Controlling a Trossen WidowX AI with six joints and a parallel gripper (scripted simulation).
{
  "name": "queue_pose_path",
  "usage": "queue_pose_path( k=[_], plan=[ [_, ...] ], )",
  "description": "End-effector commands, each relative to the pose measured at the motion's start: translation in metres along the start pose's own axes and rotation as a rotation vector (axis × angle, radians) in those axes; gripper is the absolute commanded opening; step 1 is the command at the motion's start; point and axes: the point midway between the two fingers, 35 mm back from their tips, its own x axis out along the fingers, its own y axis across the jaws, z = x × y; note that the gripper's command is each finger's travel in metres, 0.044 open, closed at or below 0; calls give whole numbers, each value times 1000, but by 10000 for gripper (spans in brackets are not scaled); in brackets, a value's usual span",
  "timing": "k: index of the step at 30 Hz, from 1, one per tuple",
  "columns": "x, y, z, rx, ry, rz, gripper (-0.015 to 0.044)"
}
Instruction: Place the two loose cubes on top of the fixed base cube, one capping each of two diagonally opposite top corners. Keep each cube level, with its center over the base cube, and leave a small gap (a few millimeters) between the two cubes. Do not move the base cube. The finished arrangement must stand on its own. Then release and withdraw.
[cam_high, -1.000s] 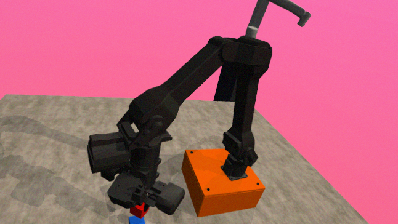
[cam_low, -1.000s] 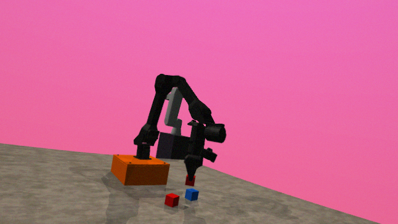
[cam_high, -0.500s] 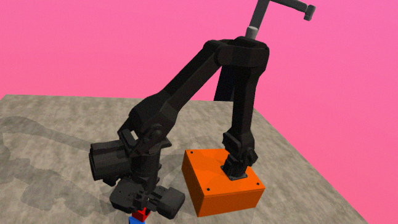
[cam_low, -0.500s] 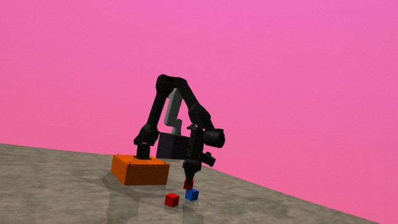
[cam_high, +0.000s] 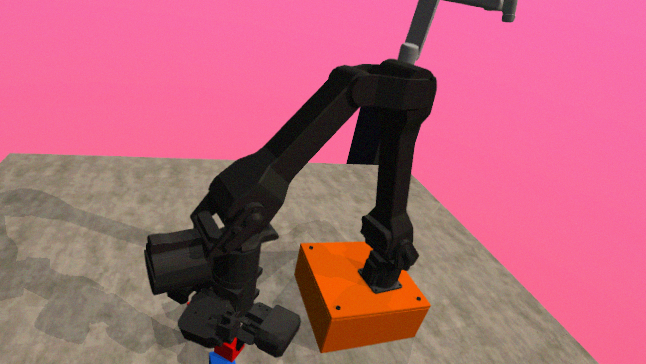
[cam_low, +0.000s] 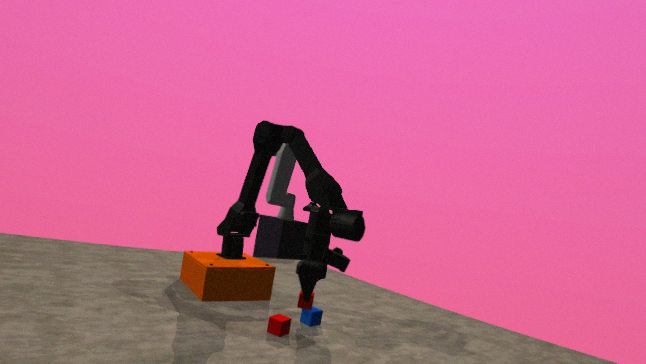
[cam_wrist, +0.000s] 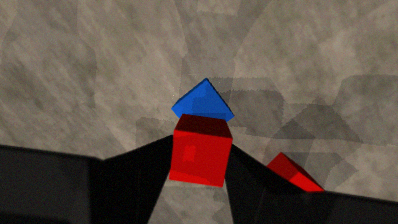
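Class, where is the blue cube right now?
In the exterior view the blue cube sits on the table, right of the loose red cube, just below the tool's held red cube.

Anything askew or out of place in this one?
Nothing stands out. The gripper holds one red cube squarely, above the blue base cube. The second red cube sits flat on the table beside the base cube, not touching it.
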Motion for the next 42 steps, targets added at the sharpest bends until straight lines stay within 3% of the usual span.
queue_pose_path(
  k=[1, 3, 7, 33, 34, 36, 42],
  plan=[
    [1, 1, 0, 5, -2, 4, 105],
    [1, 1, 0, 5, -2, 4, 105],
    [1, 1, 0, 5, -2, 4, 205],
    [-30, 0, 0, 0, 0, 0, 205],
    [-28, 0, -1, 8, 4, 3, 231],
    [-29, -4, -2, 93, 3, 2, 265],
    [-37, -23, -7, 484, 3, 1, 265]
  ],
)
